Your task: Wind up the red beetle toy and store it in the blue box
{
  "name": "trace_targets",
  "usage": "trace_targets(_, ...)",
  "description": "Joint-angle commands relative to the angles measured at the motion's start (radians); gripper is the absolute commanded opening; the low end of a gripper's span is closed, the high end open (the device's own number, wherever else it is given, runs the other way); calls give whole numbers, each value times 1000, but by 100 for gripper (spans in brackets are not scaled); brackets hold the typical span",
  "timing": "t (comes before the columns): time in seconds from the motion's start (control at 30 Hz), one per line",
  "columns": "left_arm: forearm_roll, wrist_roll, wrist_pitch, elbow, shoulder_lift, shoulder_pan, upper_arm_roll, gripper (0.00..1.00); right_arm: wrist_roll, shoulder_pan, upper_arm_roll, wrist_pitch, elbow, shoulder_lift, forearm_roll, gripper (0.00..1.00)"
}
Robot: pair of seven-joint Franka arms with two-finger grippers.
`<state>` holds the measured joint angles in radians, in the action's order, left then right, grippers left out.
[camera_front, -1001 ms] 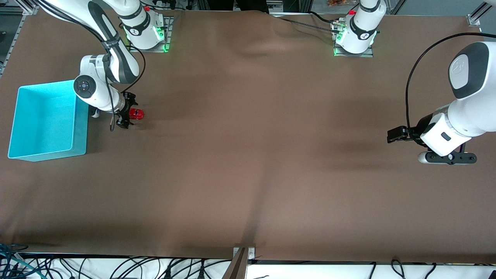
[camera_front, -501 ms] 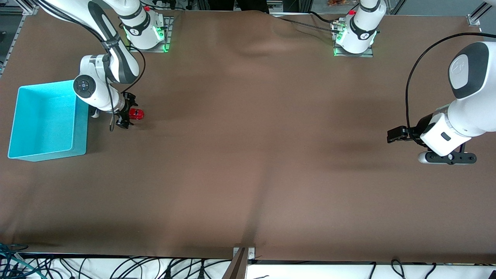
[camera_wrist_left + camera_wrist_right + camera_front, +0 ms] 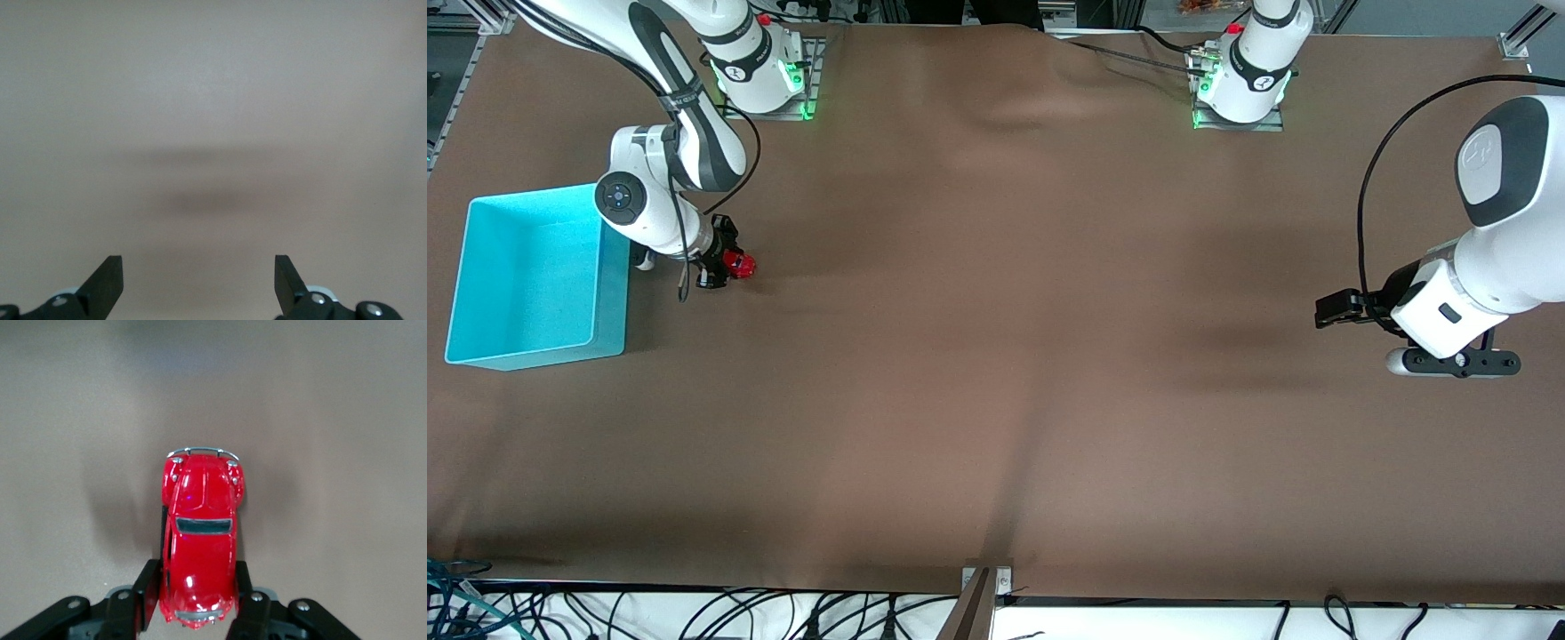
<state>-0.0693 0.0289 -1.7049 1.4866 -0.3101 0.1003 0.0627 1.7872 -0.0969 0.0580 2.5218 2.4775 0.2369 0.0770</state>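
With its jaws closed on the sides of the tiny glossy red beetle toy car (image 3: 202, 543) beside the light-blue plastic bin (image 3: 529, 351) on the brown table (image 3: 996, 356), the right gripper (image 3: 720, 263) seems mid-winding, next likely lifting it into the bin, while the left gripper (image 3: 199, 283) waits, jaws wide apart and empty.

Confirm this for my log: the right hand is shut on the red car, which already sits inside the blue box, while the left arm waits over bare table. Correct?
Not quite. The right hand is shut on the car, but the car is outside the box, beside it over the table, as the front view shows. The left hand does wait, open, over bare table.
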Motion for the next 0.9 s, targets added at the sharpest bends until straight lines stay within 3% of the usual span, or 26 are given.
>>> trace_targets(0.0,-18,2,17,-12,-1,3,3,100,20,0,3,-109,-28,-34,43,0)
trace_targets(0.37,-18,-1,17,-14,-1,1,5,100,-37,13,6,-319,-141,-74,64,0)
trace_targets(0.87,-18,2,17,-14,-1,1,5,100,-538,106,14,-679,-293,-123,58,0)
